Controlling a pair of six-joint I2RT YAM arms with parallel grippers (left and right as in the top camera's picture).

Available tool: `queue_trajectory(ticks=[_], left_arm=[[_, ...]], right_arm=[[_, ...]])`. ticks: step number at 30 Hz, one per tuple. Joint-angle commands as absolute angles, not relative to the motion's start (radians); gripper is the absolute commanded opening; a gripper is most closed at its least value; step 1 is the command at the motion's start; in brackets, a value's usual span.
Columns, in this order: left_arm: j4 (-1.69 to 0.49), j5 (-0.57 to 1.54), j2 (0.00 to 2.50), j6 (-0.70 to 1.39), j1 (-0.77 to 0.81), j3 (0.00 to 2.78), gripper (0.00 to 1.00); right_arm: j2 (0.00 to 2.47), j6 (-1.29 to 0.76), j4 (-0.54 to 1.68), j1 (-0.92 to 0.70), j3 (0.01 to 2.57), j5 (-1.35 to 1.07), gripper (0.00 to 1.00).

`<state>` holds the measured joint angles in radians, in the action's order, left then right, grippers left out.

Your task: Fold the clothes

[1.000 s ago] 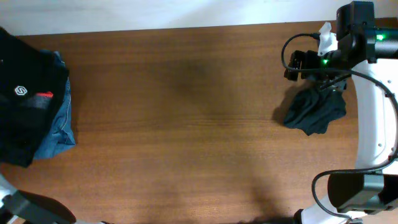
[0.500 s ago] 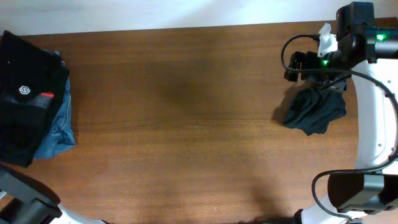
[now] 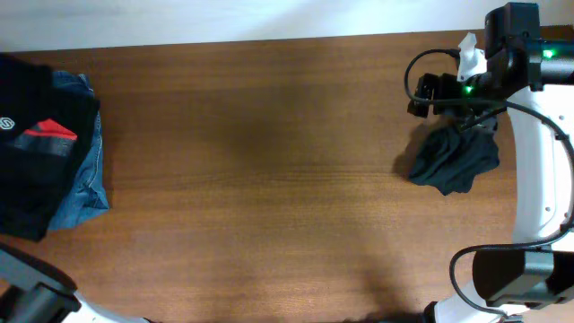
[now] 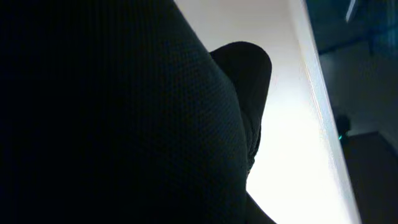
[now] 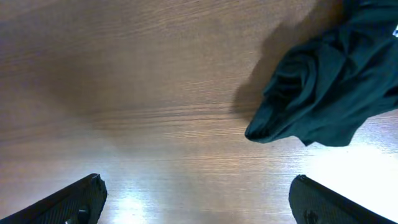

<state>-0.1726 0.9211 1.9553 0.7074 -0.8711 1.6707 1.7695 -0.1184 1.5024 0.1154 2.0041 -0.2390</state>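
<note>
Crumpled black garment [image 3: 453, 160] lies near the table's [image 3: 269, 179] three o'clock edge, five o'clock of the right gripper's [image 5: 196, 198] wide-spread fingers, with bare wood toward nine. Black fabric [image 4: 112, 124] hides the left gripper's fingers, so I cannot tell their state.

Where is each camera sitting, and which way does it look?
Overhead: above the table, looking straight down at the black shirt, blue denim and crumpled dark garment; the right arm shows at the right.
Left wrist: on the left arm, close against black fabric; no robot part can be made out.
Right wrist: on the right arm, looking down at the table; the open right gripper shows its fingertips in the bottom corners.
Shared: overhead and right wrist both show the crumpled dark garment.
</note>
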Motion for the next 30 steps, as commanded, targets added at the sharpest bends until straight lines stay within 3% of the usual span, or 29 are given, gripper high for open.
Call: queue_trajectory(ticks=[1, 7, 18, 20, 23, 24, 29, 30], left_arm=[[-0.162, 0.957, 1.979, 0.801, -0.873, 1.654, 0.01], [-0.166, 0.955, 1.979, 0.925, -0.873, 1.545, 0.00], [-0.368, 0.908, 1.979, 0.902, -0.898, 1.535, 0.02], [-0.421, 0.882, 1.979, 0.888, -0.912, 1.535, 0.07], [-0.484, 0.849, 1.979, 0.881, -0.931, 1.535, 0.30], [-0.507, 0.839, 1.979, 0.881, -0.938, 1.535, 0.54], [-0.548, 0.838, 1.979, 0.869, -0.957, 1.535, 0.85], [-0.553, 0.838, 1.979, 0.866, -0.957, 1.535, 0.87]], right_arm=[[1.774, -0.109, 1.502, 0.124, 1.999, -0.263, 0.99], [1.774, -0.109, 1.502, 0.124, 1.999, -0.263, 0.99], [1.774, -0.109, 1.502, 0.124, 1.999, -0.262, 0.99], [1.774, -0.109, 1.502, 0.124, 1.999, -0.262, 0.99], [1.774, -0.108, 1.502, 0.124, 1.999, -0.262, 0.99], [1.774, -0.108, 1.502, 0.124, 1.999, -0.262, 0.99], [1.776, -0.108, 1.501, 0.124, 1.999, -0.258, 0.99], [1.776, -0.108, 1.501, 0.124, 1.999, -0.259, 0.99]])
